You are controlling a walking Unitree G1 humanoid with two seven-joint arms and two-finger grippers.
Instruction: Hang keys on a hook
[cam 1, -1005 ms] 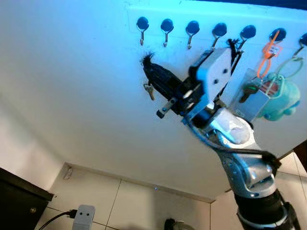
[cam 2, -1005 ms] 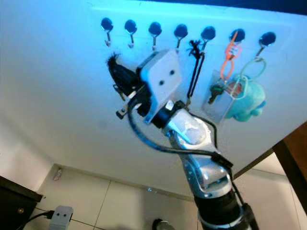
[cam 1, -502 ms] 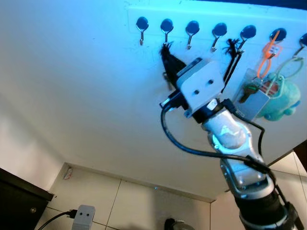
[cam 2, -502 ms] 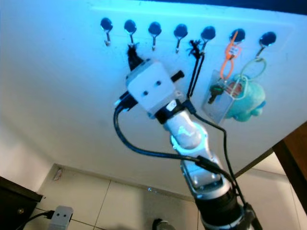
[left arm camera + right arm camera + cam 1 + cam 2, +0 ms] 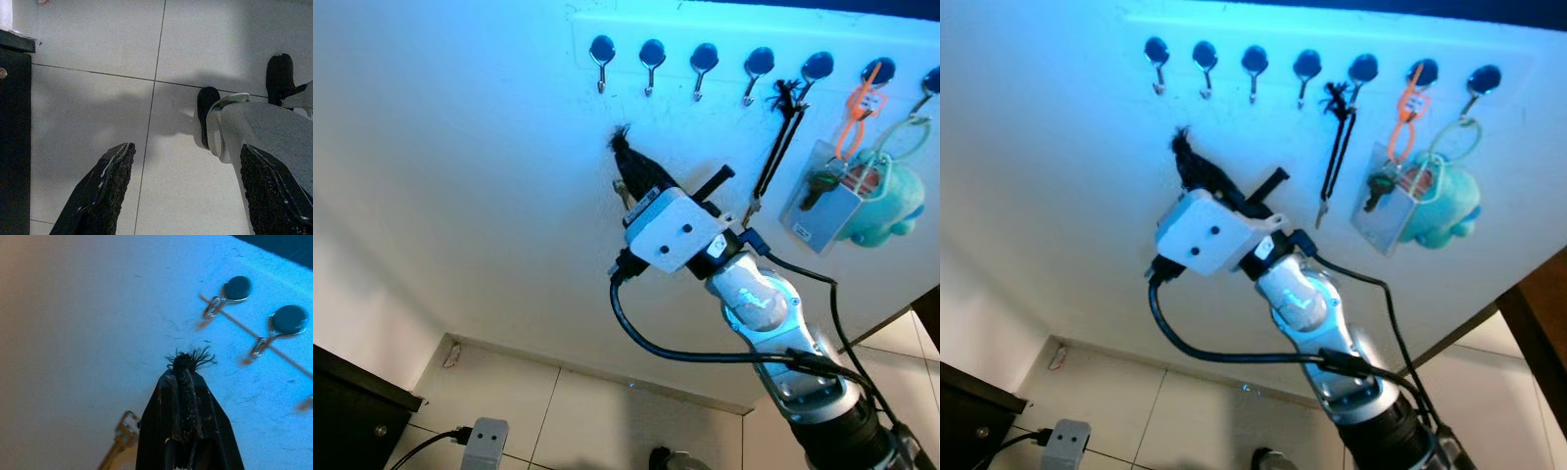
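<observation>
A row of several dark-capped metal hooks [image 5: 652, 54] runs along the top of the white wall. My right gripper [image 5: 623, 147] is raised against the wall below the first two hooks [image 5: 237, 288], a short way from them. It is shut on a black frayed cord [image 5: 185, 367], and a small key [image 5: 620, 189] dangles from that cord beside the fingers [image 5: 120, 440]. My left gripper [image 5: 188, 152] hangs open over the tiled floor with nothing in it.
A black lanyard [image 5: 781, 122] hangs on the fifth hook. An orange clip with a card holder [image 5: 822, 206] and a teal plush [image 5: 886, 201] hang on the hooks further right. A black cabinet [image 5: 352, 411] stands at the floor's lower left, and the white camera mount of my left arm shows beside it.
The right gripper rose toward the second hook half a second ago, then dropped back down and to the left while its wrist rolled. The cord and key stayed in its grip.
</observation>
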